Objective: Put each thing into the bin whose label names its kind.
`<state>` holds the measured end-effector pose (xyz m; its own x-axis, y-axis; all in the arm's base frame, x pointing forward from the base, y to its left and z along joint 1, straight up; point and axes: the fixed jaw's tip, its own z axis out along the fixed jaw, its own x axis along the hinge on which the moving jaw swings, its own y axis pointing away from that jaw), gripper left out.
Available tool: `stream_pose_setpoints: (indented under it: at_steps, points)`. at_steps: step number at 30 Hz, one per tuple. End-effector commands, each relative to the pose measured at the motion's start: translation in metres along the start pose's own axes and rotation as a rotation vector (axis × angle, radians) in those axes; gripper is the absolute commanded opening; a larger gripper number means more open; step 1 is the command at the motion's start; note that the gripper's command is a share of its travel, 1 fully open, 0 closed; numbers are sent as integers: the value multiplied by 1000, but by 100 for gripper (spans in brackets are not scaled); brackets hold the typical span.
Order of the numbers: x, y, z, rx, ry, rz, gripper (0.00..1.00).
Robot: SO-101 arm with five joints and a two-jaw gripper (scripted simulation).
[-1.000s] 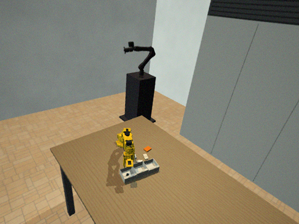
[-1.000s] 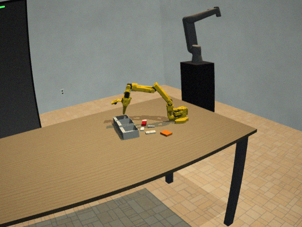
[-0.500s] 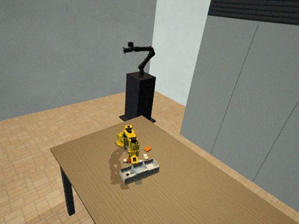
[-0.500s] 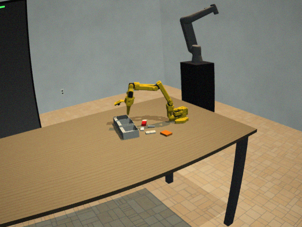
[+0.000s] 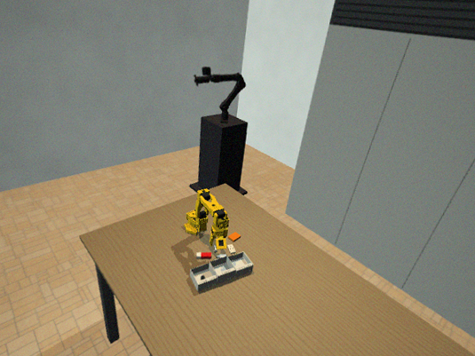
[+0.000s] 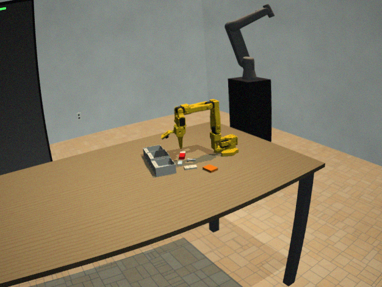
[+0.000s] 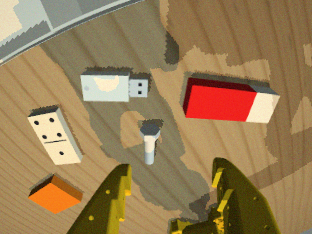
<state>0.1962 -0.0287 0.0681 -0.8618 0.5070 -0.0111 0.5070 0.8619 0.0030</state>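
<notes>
— Step in hand?
— Looks like lining up on the bolt [image 6: 191, 159] [image 7: 149, 142]. Lying on the table [image 5: 286, 291] [image 6: 107, 197] [image 7: 295, 45], between USB stick [image 5: 221, 256] [image 6: 180, 162] [image 7: 106, 87] and pincer [image 5: 217, 250] [image 6: 180, 147] [image 7: 172, 165].
— Pincer state?
— Partly open, gripping nothing, held above the table.
— Next move?
— Probably open wider, centre over the shank, lower, then close. Must avoid nudging the red-and-white eraser [image 5: 204, 255] [image 6: 182, 155] [image 7: 222, 102].
</notes>
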Motion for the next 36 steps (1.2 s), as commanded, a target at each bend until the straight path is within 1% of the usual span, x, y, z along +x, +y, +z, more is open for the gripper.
stream_pose_setpoints:
  at_steps: [1,5,9,32,33,36]
  points:
    - [15,6,-6,-40,-87,8,21]
    - [29,7,-2,-34,-66,8,22]
    - [35,7,0,-31,-57,7,22]
    - [36,7,1,-31,-56,7,22]
    - [39,6,6,-15,-25,22,22]
    - [39,6,6,-15,-25,22,22]
